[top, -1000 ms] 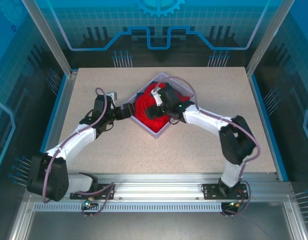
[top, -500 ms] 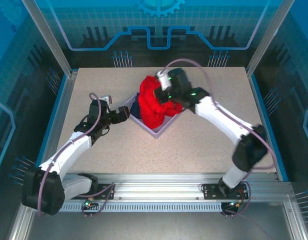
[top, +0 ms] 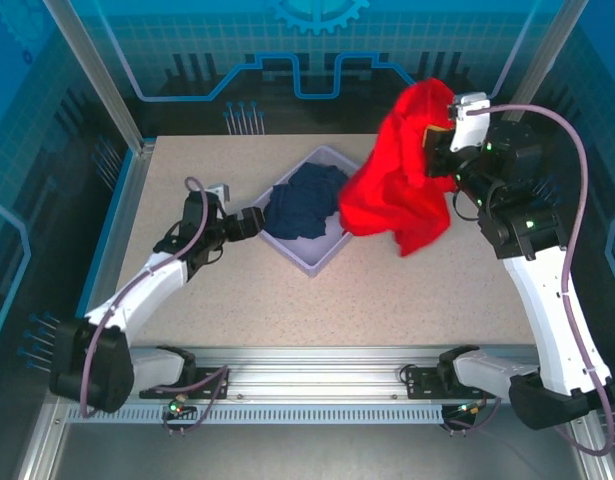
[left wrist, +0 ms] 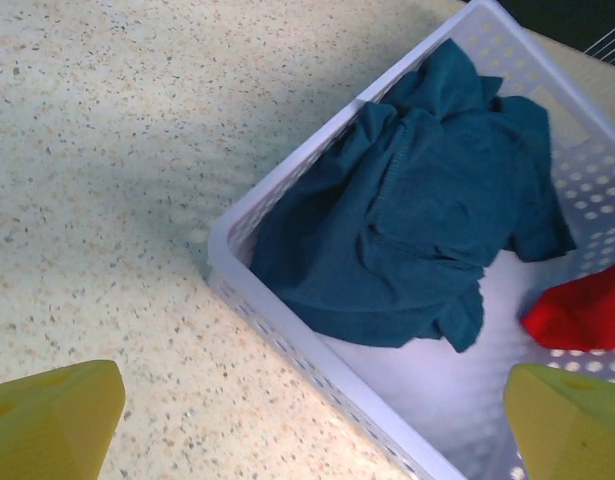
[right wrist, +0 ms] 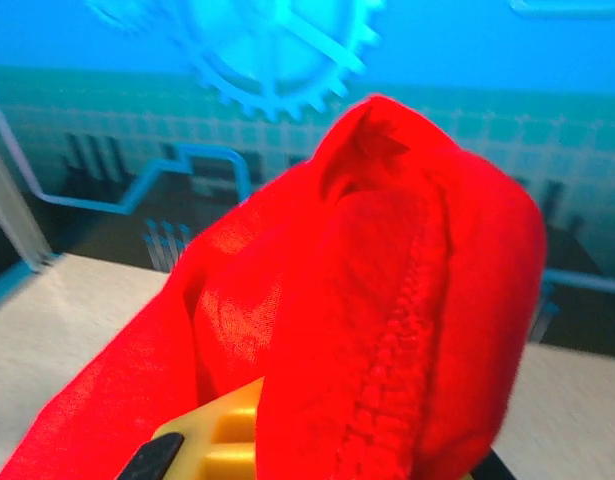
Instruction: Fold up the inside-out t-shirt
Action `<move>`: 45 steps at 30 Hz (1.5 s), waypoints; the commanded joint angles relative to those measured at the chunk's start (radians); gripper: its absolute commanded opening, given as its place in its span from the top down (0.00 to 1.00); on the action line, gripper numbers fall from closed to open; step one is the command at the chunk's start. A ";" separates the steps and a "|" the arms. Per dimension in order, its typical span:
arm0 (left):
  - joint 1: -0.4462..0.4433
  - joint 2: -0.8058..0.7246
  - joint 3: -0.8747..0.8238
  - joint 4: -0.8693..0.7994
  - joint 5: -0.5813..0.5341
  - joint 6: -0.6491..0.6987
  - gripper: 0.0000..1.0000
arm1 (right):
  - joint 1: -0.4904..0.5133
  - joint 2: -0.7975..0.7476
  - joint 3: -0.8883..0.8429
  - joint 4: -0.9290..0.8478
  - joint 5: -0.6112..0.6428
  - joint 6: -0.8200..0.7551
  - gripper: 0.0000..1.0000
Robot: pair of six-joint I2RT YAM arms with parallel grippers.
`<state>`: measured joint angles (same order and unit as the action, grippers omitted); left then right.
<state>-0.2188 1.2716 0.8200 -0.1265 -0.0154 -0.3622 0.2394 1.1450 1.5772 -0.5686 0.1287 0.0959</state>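
The bright red t-shirt (top: 399,180) hangs in the air above the table's back right, bunched and draping down toward the basket's right corner. My right gripper (top: 430,137) is raised high and shut on its upper part; in the right wrist view the red cloth (right wrist: 387,300) covers the yellow fingers (right wrist: 212,440). A red corner (left wrist: 582,315) still shows over the basket's inside. My left gripper (top: 255,222) is low at the basket's left corner, open and holding nothing, its yellow fingertips (left wrist: 52,420) straddling the basket's rim.
A white perforated basket (top: 309,262) sits at the middle back of the table, turned like a diamond, with a dark navy garment (top: 305,203) crumpled inside; its wall (left wrist: 287,320) lies just ahead of my left fingers. Speckled tabletop (top: 387,300) stretches in front.
My right gripper closed on the red t-shirt and lifted it up and to the right, out of the basket, uncovering the navy garment. My left arm stayed by the basket.
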 commanded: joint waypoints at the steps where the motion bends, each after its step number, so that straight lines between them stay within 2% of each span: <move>1: -0.001 0.112 0.123 -0.053 -0.067 0.143 0.01 | -0.063 -0.015 0.026 -0.072 0.042 -0.014 0.93; 4: 0.003 0.242 0.237 -0.113 -0.101 0.236 0.05 | -0.091 0.009 0.009 -0.108 0.080 -0.017 0.92; 10: 0.011 0.491 0.463 -0.265 -0.099 0.384 0.12 | -0.132 0.070 -0.110 -0.100 0.062 -0.016 0.92; 17: 0.018 0.699 0.671 -0.390 -0.057 0.437 0.37 | -0.167 0.070 -0.193 -0.071 0.061 -0.010 0.91; 19: 0.022 0.744 0.720 -0.409 -0.059 0.443 0.47 | -0.171 0.064 -0.195 -0.072 0.067 -0.010 0.91; 22: 0.039 0.795 0.791 -0.459 -0.067 0.447 0.68 | -0.171 0.054 -0.197 -0.071 0.056 -0.008 0.91; 23: 0.051 0.804 0.804 -0.472 -0.073 0.449 0.71 | -0.170 0.052 -0.197 -0.071 0.052 -0.007 0.91; 29: 0.140 0.775 0.792 -0.509 -0.151 0.506 0.82 | -0.172 0.047 -0.195 -0.076 0.044 -0.001 0.91; 34: 0.222 0.770 0.801 -0.595 -0.266 0.593 0.92 | -0.171 0.052 -0.210 -0.091 0.014 0.009 0.91; 38: 0.320 0.748 0.792 -0.614 -0.364 0.609 0.91 | -0.169 0.072 -0.213 -0.132 0.003 0.013 0.91; 41: 0.404 0.726 0.787 -0.591 -0.439 0.579 0.74 | -0.155 0.085 -0.224 -0.127 -0.029 0.036 0.92; 42: 0.425 0.719 0.796 -0.598 -0.423 0.556 0.70 | -0.146 0.092 -0.228 -0.120 -0.048 0.044 0.92; 43: 0.433 0.713 0.801 -0.596 -0.460 0.530 0.67 | -0.135 0.100 -0.228 -0.115 -0.059 0.051 0.92; 44: 0.435 0.702 0.802 -0.595 -0.488 0.507 0.60 | -0.115 0.110 -0.231 -0.108 -0.068 0.057 0.92; 45: 0.431 0.684 0.797 -0.588 -0.468 0.497 0.54 | -0.093 0.123 -0.234 -0.099 -0.076 0.061 0.92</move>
<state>0.2058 2.0323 1.6093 -0.6724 -0.3908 0.1833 0.1024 1.2446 1.3537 -0.6899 0.1116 0.1261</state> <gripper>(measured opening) 0.441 0.088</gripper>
